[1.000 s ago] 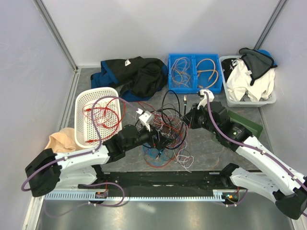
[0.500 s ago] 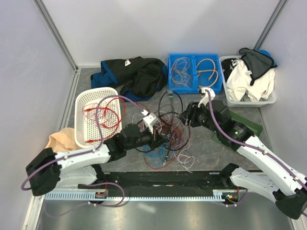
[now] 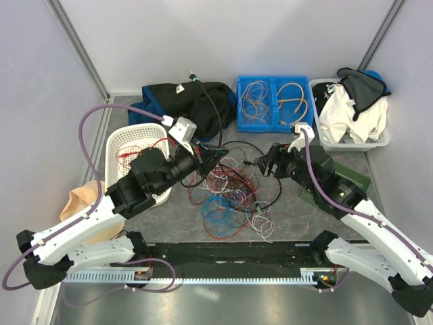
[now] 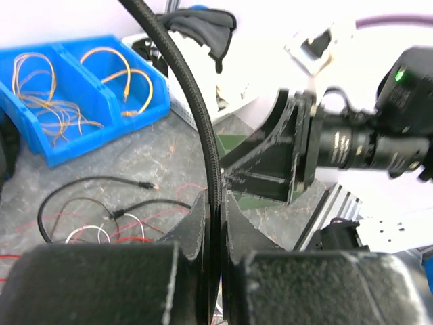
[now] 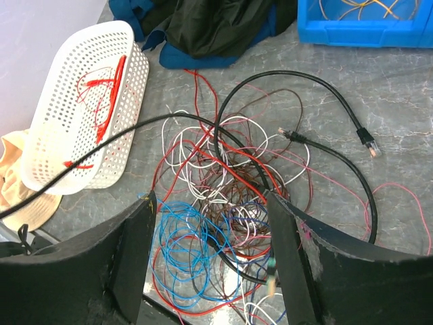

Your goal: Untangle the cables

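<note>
Black braided cable (image 4: pixel 196 115) is clamped in the left gripper (image 4: pixel 215 223) at mid-frame, while the right gripper (image 5: pixel 210 223) hangs released over the red-white-blue wire tangle (image 3: pixel 230 196).

Left gripper (image 3: pixel 218 153) pinches a black cable (image 3: pixel 215 112), arcing above the tangle (image 3: pixel 233 196); right gripper (image 3: pixel 260 164) jaws apart, empty, nearby.

We find the tangle of cables (image 5: pixel 223 223) on the table (image 5: pixel 406 101), spread under and ahead of the right gripper (image 5: pixel 210 203), between its two fingers. One cable (image 4: pixel 196 108) runs up between the fingers of the left gripper (image 4: pixel 215 203), touching both. Beyond the right gripper's left finger sits a basket (image 5: pixel 61 115). A heap of clothes (image 5: pixel 210 27) lies further ahead, and a divided bin (image 5: pixel 365 30) ahead of the right finger. A tub (image 3: pixel 382 142) stands right of that bin.
</note>
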`<state>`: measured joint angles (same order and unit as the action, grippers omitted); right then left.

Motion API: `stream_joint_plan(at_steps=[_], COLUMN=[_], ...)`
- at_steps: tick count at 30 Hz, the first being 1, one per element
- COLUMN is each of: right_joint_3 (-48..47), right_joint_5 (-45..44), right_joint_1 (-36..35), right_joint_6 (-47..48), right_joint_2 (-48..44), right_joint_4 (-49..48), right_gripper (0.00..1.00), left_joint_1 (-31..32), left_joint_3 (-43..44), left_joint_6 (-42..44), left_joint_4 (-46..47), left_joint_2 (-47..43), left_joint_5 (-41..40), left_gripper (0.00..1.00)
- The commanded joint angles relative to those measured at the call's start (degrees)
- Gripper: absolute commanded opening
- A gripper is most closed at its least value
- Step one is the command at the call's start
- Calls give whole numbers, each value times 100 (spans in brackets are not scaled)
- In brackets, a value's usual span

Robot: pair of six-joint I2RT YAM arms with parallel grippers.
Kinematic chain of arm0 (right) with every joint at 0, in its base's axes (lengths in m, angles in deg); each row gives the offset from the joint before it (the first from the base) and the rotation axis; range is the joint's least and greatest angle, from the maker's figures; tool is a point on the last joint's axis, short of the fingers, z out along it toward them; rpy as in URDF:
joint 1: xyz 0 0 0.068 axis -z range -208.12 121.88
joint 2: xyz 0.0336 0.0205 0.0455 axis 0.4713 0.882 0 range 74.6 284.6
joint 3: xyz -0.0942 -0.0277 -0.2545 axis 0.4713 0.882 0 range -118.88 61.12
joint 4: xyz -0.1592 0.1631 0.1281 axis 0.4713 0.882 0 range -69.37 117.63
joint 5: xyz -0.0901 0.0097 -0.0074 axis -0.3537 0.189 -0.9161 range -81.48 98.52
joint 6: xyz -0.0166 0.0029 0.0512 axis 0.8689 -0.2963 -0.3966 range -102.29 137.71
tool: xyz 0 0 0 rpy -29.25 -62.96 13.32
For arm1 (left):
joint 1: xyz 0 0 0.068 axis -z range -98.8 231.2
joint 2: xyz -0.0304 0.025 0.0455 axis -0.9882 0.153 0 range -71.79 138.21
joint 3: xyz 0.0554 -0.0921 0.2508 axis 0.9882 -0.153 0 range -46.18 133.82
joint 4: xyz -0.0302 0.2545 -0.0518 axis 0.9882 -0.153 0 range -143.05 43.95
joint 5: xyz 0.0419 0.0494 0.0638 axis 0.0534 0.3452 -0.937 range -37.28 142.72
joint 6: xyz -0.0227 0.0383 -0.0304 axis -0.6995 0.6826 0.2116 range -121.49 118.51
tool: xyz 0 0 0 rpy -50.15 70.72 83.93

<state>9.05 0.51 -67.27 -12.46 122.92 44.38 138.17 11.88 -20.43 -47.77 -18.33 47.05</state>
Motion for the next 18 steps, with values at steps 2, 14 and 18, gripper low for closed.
stream_joint_plan(at_steps=[2,14,18], right_joint_3=[355,1208,1103], right_joint_5=[168,-411,-535], right_joint_1=[-13,-13,-13], right_joint_6=[108,380,355], right_joint_2=[-164,782,1539], right_joint_4=[-519,-1485,-1908], right_gripper=[73,72,72], left_joint_1=[-10,-11,-10], left_joint_3=[784,2587,2456], left_joint_6=[496,839,699], left_joint_4=[-382,-681,-681], left_joint_2=[104,824,886], left_joint_5=[-74,461,488], left_gripper=[2,2,2])
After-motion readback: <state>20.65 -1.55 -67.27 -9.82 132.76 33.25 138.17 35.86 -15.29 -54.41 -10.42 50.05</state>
